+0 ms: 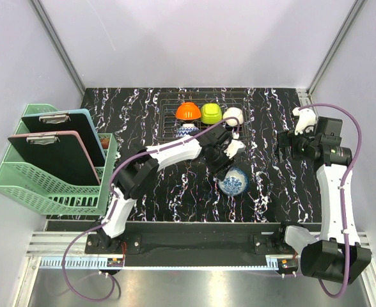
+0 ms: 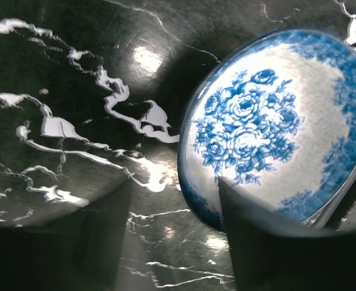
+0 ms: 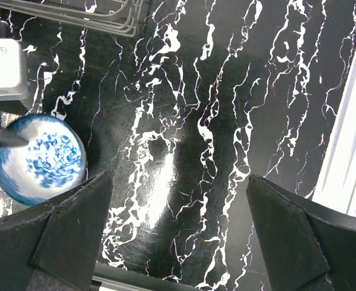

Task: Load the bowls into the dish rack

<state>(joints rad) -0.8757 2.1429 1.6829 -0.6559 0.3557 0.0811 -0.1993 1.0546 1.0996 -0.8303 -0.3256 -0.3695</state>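
Note:
A blue-and-white patterned bowl (image 1: 233,181) sits on the black marbled table in front of the dish rack (image 1: 169,121). It also shows in the left wrist view (image 2: 275,115) and the right wrist view (image 3: 39,160). My left gripper (image 1: 227,164) is open just above its left rim. In the left wrist view (image 2: 178,242) one finger (image 2: 275,242) is over the bowl's inside and the other is outside the rim. The rack holds an orange bowl (image 1: 188,110), a lime-green bowl (image 1: 211,113), a white bowl (image 1: 233,116) and another blue-patterned bowl (image 1: 187,132). My right gripper (image 1: 285,146) is open and empty (image 3: 178,242), to the right of the bowl.
A mint-green plastic basket (image 1: 54,185) with clipboards stands at the left. White walls enclose the table. The rack's corner (image 3: 75,15) shows at the top left of the right wrist view, and the table's right edge (image 3: 347,151) at its right.

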